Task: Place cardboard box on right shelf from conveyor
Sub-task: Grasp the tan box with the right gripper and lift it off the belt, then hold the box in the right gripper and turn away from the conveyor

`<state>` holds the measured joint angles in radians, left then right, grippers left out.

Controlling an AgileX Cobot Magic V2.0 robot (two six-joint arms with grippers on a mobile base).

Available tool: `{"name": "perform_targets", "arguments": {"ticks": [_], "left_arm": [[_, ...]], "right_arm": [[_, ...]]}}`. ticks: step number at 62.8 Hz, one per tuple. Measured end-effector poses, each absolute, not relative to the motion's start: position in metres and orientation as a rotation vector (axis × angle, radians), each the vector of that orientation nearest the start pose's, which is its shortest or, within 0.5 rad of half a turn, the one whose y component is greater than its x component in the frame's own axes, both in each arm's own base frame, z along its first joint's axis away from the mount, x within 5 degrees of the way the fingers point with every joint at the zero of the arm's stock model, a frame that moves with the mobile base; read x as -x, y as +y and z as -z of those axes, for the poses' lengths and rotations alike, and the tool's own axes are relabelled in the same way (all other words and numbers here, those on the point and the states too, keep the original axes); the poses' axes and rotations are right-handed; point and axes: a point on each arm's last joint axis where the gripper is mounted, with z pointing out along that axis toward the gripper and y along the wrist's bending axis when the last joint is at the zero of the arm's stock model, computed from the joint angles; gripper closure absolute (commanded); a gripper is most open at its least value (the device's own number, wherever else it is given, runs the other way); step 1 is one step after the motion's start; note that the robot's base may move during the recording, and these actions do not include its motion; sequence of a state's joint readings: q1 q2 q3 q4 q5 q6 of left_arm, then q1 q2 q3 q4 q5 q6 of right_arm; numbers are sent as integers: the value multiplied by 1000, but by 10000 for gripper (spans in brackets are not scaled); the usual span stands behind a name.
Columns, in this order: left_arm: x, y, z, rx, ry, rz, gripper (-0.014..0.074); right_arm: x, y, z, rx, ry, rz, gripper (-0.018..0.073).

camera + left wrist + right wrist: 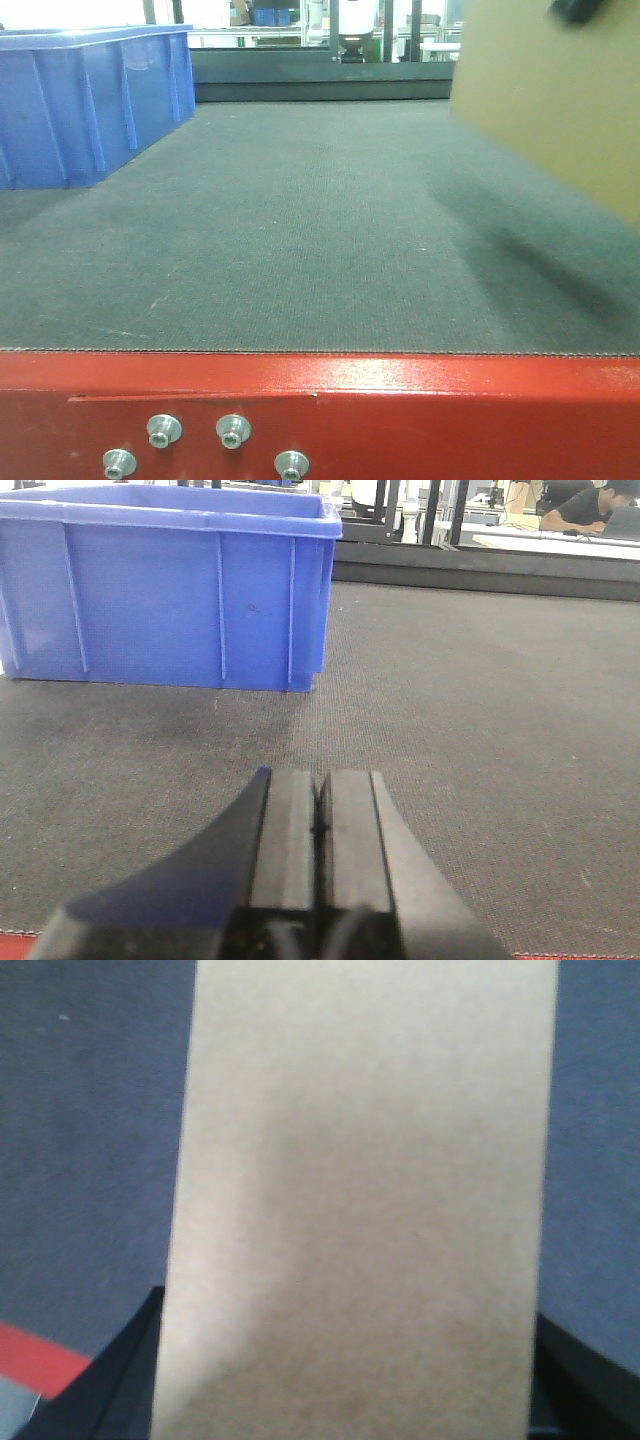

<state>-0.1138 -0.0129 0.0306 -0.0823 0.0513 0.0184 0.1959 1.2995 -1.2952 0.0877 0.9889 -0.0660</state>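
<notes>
dark grey textured belt of the conveyor [300, 230] fills the front view. its glossy red frame [420, 400] runs along the near edge and carries four silver bolts [164, 430] toward the left. beyond the far edge are metal frames and bright tables, and in the left wrist view a person [585, 505] leans over one of them.

a blue bin [90, 100] stands on the belt at the far left corner, well apart from everything else on it.

the cardboard box [560, 100] is at the right edge of the conveyor, tilted, its lower edge clear of the belt and a soft shadow [540, 260] lying beneath it. the right gripper [350, 1400] grasps it: in the right wrist view the plain tan face fills the middle, with dark fingers [110, 1380] showing at both lower sides of the box. belt shows to either side of the box there, and a strip of red frame sits in the bottom left corner.

the left gripper [320, 820] hangs low over the near edge of the belt, pointing at the blue bin. its jaws are pressed flat together with nothing between them.
</notes>
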Motion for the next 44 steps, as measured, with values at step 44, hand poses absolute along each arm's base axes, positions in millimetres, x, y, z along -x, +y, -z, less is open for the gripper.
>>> {"name": "perform_targets", "arguments": {"ticks": [44], "left_arm": [[-56, -7, -199, -42, 1554, 144, 715]], "right_arm": [[-103, 28, -377, 160, 2402, -232, 358]]}}
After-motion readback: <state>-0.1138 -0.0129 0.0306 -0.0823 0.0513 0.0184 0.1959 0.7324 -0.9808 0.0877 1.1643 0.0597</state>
